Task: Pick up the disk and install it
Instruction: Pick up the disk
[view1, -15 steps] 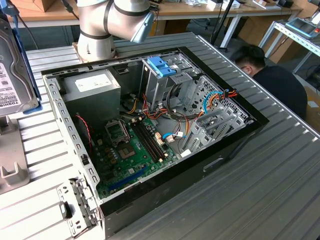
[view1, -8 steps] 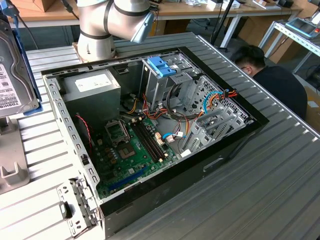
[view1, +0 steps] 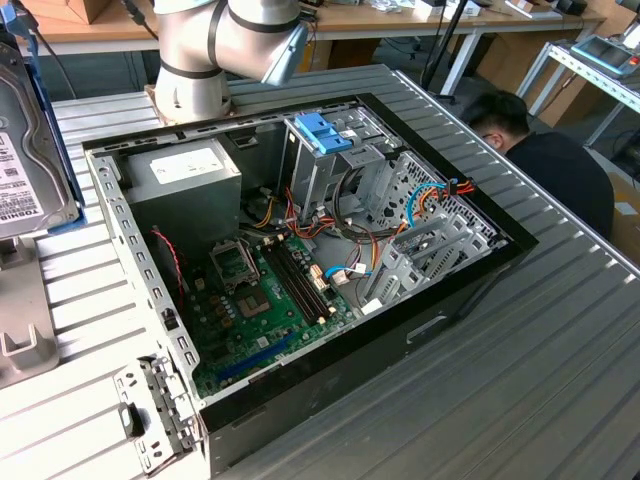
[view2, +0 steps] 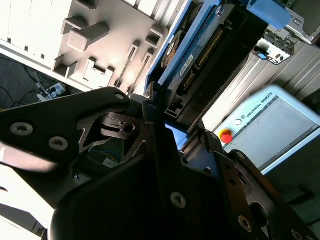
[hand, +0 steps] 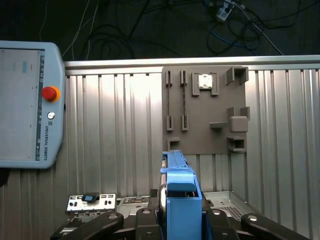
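The disk (view1: 22, 130) is a grey metal drive in a light blue carrier, hanging upright at the exterior view's left edge, above a grey holder plate (view1: 20, 330). In the first wrist view my gripper (hand: 180, 212) is shut on the disk (hand: 179, 185), whose blue carrier edge stands between the black fingers (hand: 142, 220). The second wrist view shows the disk (view2: 200, 55) reaching out from the gripper (view2: 177, 120), connector side visible. The disk is clear of the holder plate's (hand: 205, 110) slots.
An open computer case (view1: 300, 250) lies on the ribbed metal table (view1: 540, 350), its metal drive cage topped by a blue latch (view1: 325, 130). A teach pendant (hand: 27, 105) lies beside the plate. A person (view1: 545, 150) crouches at the exterior view's right. A loose bracket (hand: 91, 202) lies nearby.
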